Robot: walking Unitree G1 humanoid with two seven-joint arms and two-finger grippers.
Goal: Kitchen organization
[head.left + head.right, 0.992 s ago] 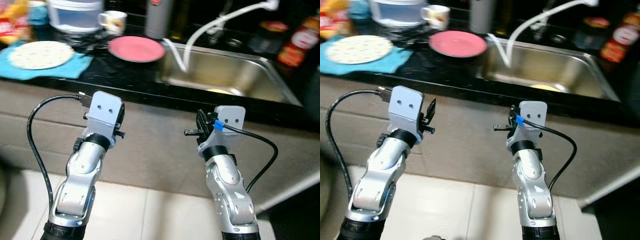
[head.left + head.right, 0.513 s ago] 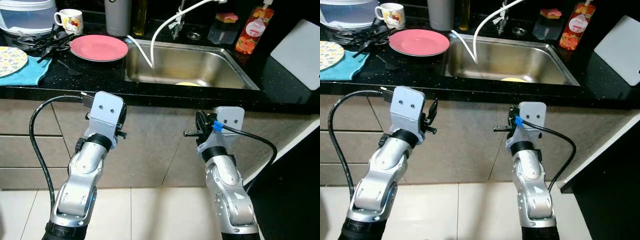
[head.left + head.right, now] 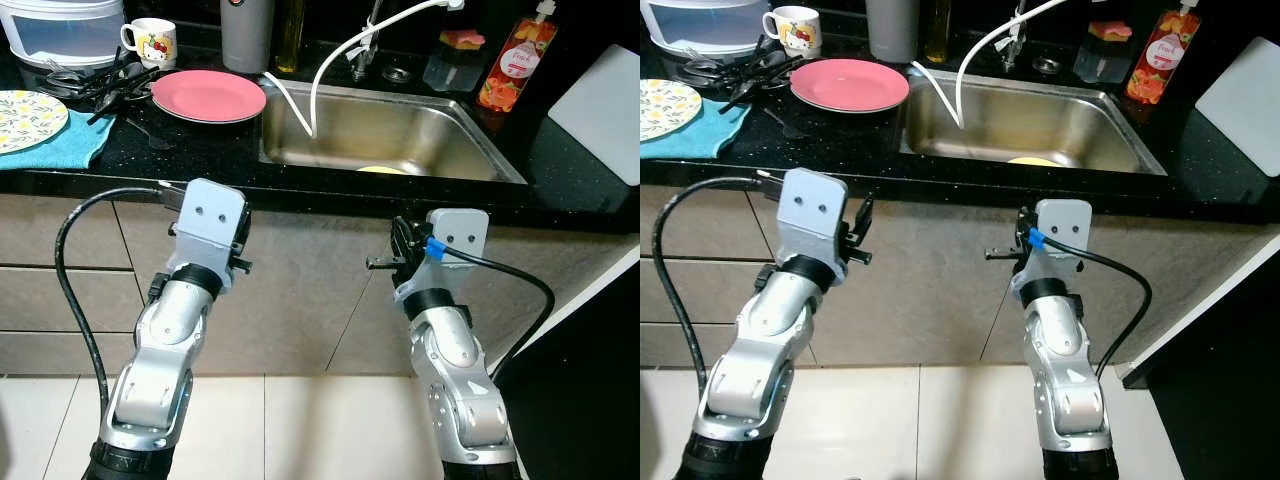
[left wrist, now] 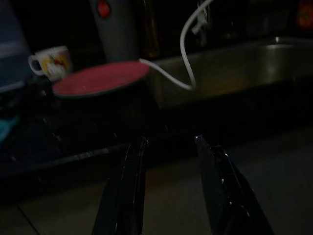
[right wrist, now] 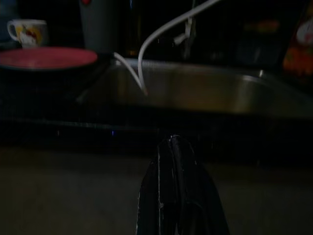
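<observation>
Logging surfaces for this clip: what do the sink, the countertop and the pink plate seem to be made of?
Sink: brushed stainless steel, by its grey metallic sheen. Countertop: polished black stone or a look-alike composite, glossy with fine pale specks. Pink plate: smooth and evenly coloured, with a soft shine; glazed ceramic or melamine, which one I cannot tell.

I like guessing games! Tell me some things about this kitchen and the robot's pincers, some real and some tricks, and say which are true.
1. The pink plate sits on the counter beside the sink. True.
2. The left pincer is holding the mug. False: its fingers are apart with nothing between them, and it is in front of the counter, below its edge.
3. The right pincer has its fingers pressed together. True.
4. The patterned plate lies inside the sink. False: it rests on a blue cloth on the counter.
5. An orange bottle stands behind the sink. True.
</observation>
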